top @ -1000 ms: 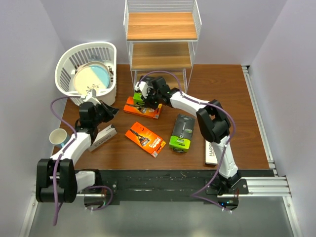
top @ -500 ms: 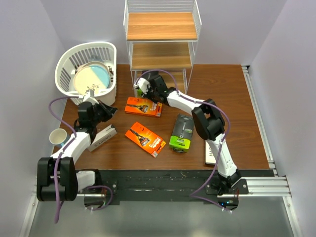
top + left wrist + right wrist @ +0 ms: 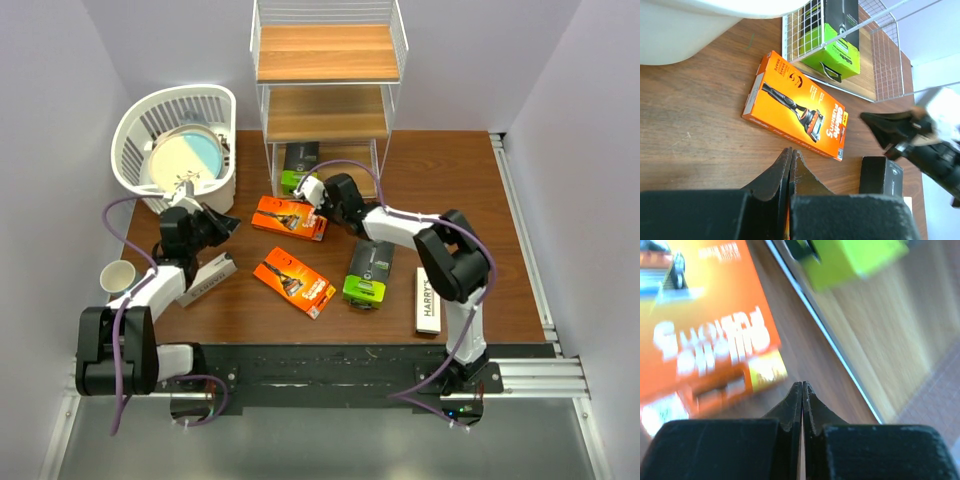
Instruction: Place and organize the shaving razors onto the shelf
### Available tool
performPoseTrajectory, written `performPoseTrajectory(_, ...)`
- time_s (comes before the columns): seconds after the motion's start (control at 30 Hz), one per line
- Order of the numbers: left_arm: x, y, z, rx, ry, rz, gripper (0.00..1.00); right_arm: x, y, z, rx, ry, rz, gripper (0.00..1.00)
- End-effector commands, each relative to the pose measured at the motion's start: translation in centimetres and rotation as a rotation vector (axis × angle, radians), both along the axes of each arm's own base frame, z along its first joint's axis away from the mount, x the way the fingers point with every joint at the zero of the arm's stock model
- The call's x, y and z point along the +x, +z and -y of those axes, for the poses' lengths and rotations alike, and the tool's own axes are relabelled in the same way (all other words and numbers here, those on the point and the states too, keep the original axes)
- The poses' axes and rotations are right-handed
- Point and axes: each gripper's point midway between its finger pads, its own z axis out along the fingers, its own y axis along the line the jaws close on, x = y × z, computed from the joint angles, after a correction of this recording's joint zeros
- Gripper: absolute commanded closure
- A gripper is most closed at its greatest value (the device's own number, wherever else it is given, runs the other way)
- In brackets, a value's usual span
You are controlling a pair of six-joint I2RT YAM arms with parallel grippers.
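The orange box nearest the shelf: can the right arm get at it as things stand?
Probably yes. The right gripper is right beside the orange box, with nothing between them. Its jaws are shut, so they would need opening first.

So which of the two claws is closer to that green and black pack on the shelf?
Right. The right gripper is just in front of the pack on the shelf's bottom board; the left gripper sits farther off, near the basket.
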Motion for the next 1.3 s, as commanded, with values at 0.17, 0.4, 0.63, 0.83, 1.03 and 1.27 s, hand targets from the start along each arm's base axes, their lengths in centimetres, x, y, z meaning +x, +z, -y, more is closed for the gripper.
performPoseTrajectory(0.17, 0.8, 1.1, 0.9, -0.025, -0.038, 0.057, 1.00, 8.1, 5.4, 0.8, -0.117, -0.054, 0.446, 1.00)
performPoseTrajectory(0.4, 0.7, 1.1, 1.0, -0.001, -0.052, 0.062, 1.00, 11.4, 4.7, -0.7, -0.156, 0.071, 0.535, 1.00)
performPoseTrajectory(0.63, 0.4, 0.5, 0.8, 0.015, -0.050, 0.048, 1.00, 14.6, 3.6, -1.0, -0.125, 0.152, 0.505, 1.00)
performPoseTrajectory(0.83, 0.5, 0.0, 0.7, 0.031, -0.057, 0.035, 1.00, 16.4, 2.5, -2.1, -0.084, 0.327, 0.477, 1.00)
performPoseTrajectory(1.03, 0.7, -0.2, 0.6, 0.048, -0.059, 0.030, 1.00, 17.8, 1.6, -4.0, -0.075, 0.421, 0.485, 1.00)
performPoseTrajectory(1.27, 0.8, -0.7, 0.5, 0.054, -0.059, 0.020, 1.00, 16.8, 1.4, -7.1, -0.059, 0.493, 0.506, 1.00)
